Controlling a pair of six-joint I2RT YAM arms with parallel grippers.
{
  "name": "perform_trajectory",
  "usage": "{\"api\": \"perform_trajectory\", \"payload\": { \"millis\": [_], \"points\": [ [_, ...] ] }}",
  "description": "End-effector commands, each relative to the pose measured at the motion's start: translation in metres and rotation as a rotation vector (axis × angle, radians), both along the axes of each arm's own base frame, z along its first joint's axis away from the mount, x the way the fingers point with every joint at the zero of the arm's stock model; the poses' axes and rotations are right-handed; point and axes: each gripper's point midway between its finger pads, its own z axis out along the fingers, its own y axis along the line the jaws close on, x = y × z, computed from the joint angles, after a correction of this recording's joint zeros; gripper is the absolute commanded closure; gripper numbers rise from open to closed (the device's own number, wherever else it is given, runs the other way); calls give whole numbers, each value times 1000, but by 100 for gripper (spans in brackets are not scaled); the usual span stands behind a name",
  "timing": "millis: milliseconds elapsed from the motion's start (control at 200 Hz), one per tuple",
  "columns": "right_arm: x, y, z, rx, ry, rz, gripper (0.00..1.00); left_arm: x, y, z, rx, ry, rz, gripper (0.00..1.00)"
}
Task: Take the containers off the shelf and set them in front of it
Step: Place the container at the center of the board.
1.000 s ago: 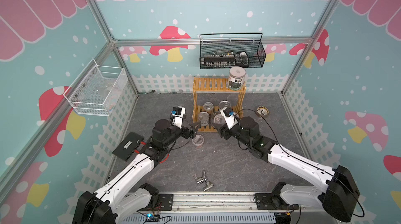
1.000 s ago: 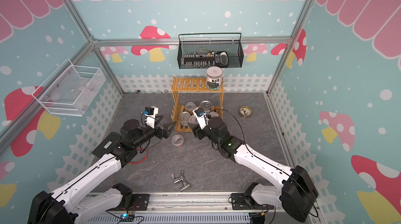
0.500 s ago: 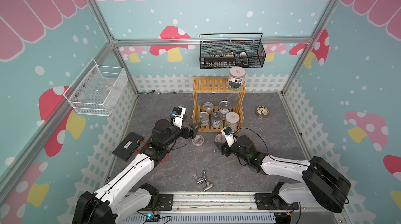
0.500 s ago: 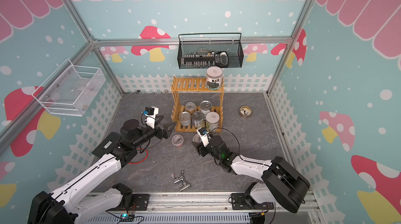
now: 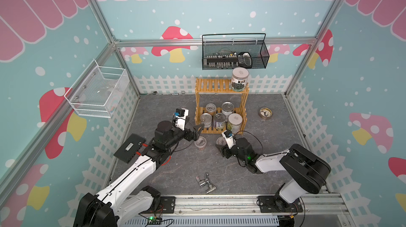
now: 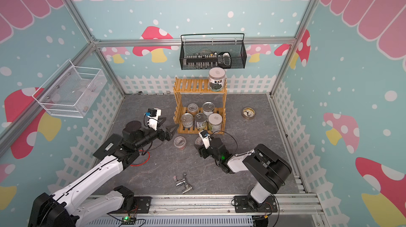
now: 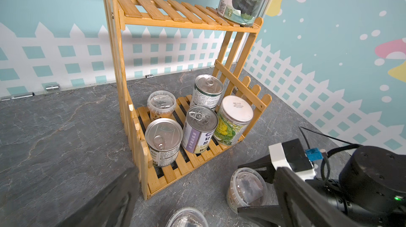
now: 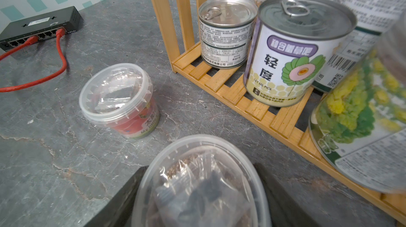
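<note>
Right arm (image 5: 270, 162) folded back low, claw (image 7: 246, 189) clasping a clear tub (image 8: 197, 182).

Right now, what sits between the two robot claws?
A red-labelled clear tub, standing free; both top views show it. The right gripper grips a second tub.
</note>
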Motion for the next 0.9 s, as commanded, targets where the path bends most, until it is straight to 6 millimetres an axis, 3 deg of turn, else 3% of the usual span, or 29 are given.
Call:
{"api": "perform_trajectory", "payload": {
  "millis": [0,490,720,841,896],
  "points": [
    [8,12,15,65,-43,21,40,2,1,3,-5,-7,4,1],
    [18,5,-3,7,-51,-23,32,6,2,-3,17,-5,19,1],
    [21,-3,0,-1,-59,-49,16,6,3,-2,17,-9,20,1],
    [19,-3,6,7,-62,-39,2,6,2,-1,17,-8,19,1],
    [15,-3,12,16,-64,-26,1,6,3,-1,17,-10,20,1]
  ]
}}
